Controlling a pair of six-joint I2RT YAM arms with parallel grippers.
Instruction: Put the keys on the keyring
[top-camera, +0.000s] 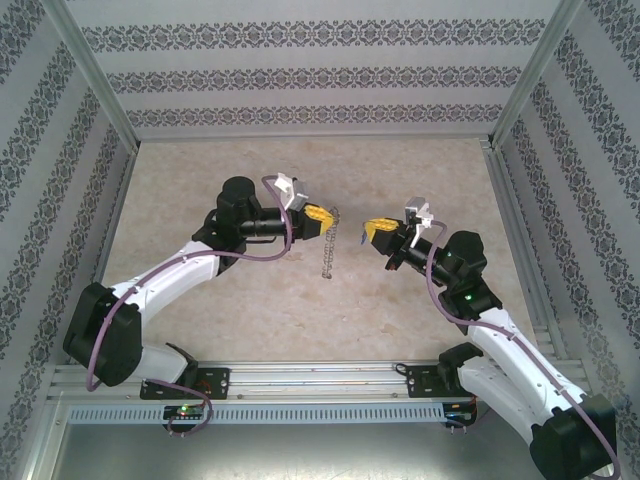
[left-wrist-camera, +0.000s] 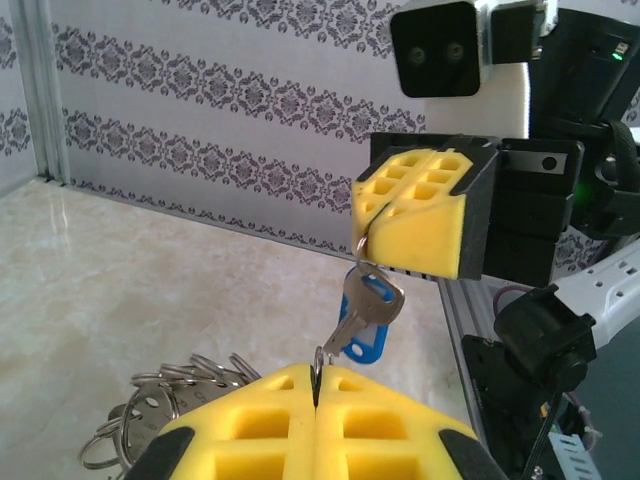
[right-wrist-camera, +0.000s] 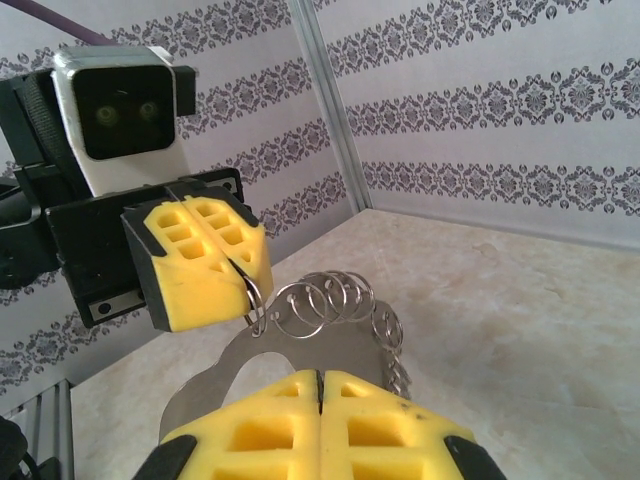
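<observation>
1. The left pincer (top-camera: 318, 216) was pressed together on a thin wire of the keyring (top-camera: 327, 248), held up over the worktop (top-camera: 220, 300).
2. From above, the keyring hung below that pincer as a faint streak, its links too fine to make out. I could not tell whether its lower end touched the worktop.
3. From the left wrist, the wire rose out of the seam between the yellow pads (left-wrist-camera: 250, 435). A bunch of small rings (left-wrist-camera: 170, 395) hung low on the left, partly hidden behind the pads and cut off near the bottom edge.
4. The right pincer (left-wrist-camera: 385, 205) faced the left one, close by but apart. It too was pressed together, pinching a thin loop (left-wrist-camera: 361, 250) that poked out of its seam.
5. The key (left-wrist-camera: 368, 308) dangled from that loop, silver head uppermost. Its blade slanted down toward the wire in the left pincer, and whether the tip touched that wire was impossible to say.
6. I could not tell whether the loop was part of the keyring or a separate bit of wire, since its upper part was buried between the pads.
7. From the right wrist, a blurred grey shape (right-wrist-camera: 215, 375) curved up from the near pads toward the left pincer. It was too close and too soft to identify.
</observation>
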